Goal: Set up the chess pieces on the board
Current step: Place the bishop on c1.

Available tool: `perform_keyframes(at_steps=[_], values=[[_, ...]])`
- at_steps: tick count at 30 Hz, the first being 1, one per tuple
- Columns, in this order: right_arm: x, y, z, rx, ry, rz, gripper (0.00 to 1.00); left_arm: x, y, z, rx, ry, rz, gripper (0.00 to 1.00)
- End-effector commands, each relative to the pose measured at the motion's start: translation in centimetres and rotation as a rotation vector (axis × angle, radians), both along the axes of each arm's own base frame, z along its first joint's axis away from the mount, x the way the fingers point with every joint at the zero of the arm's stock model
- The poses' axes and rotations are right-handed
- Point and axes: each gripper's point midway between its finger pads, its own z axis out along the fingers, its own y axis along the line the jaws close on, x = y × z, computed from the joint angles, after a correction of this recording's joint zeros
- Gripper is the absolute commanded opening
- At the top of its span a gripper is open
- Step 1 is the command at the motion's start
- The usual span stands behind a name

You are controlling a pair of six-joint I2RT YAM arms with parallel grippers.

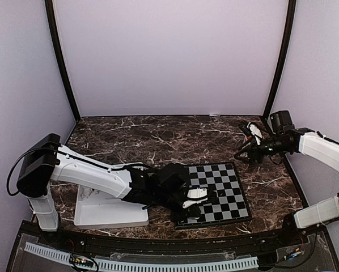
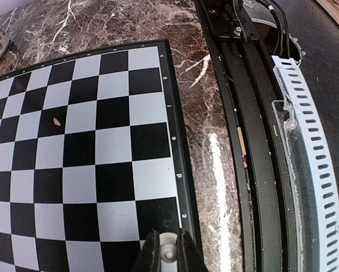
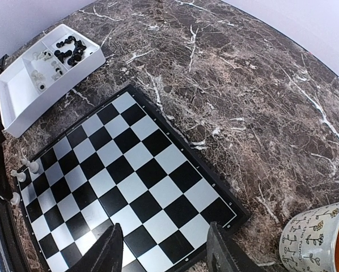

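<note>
The board lies near the table's front, right of centre. My left gripper reaches over its near left corner. In the left wrist view its fingers are shut on a small white chess piece that is held just above an edge square beside the board's border. My right gripper hovers high past the board's far right corner, open and empty. The right wrist view shows the board with three white pieces along its left edge. More black pieces and white pieces lie in the tray.
A white compartmented tray sits left of the board, partly under the left arm in the top view. A patterned mug stands on the marble off the board's far right corner. A black rail and perforated white strip line the table's front edge.
</note>
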Motion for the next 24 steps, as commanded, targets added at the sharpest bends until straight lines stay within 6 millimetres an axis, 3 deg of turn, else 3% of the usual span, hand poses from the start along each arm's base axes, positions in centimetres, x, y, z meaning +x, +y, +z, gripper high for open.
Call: perform_keyframes(at_steps=[1,24], values=[[0.3,-0.2,-0.5,-0.006,-0.01,0.0,0.51,-0.1,-0.8,0.3,-0.006,-0.02,-0.014,0.1],[-0.1,0.1,-1.0,0.0,0.008,0.024,0.51,0.3,-2.4,-1.3,0.013,-0.012,0.008,0.13]])
